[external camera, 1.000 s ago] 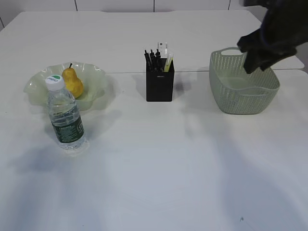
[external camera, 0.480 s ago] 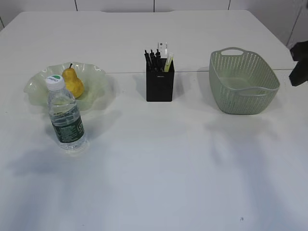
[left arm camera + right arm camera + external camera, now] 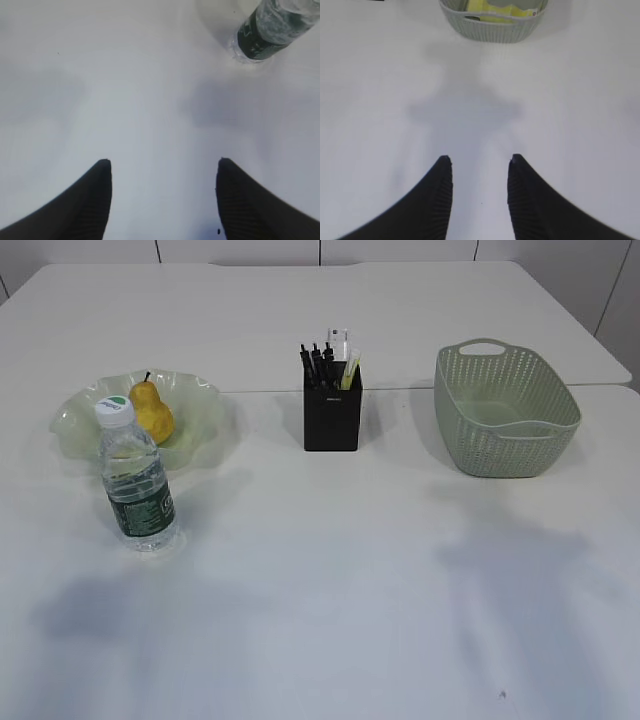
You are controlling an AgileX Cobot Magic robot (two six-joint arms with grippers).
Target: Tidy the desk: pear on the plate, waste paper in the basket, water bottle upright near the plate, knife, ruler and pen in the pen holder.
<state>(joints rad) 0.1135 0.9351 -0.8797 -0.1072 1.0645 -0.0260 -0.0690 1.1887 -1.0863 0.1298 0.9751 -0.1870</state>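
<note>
Both grippers empty, desk looks tidied.
My left gripper hangs spread over bare desk, the upright water bottle at one o'clock; my right gripper, half spread, has the basket with yellowish paper at twelve.

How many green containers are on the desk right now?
2: the plate at left holding the pear, and the basket at right. None look hidden.
</note>
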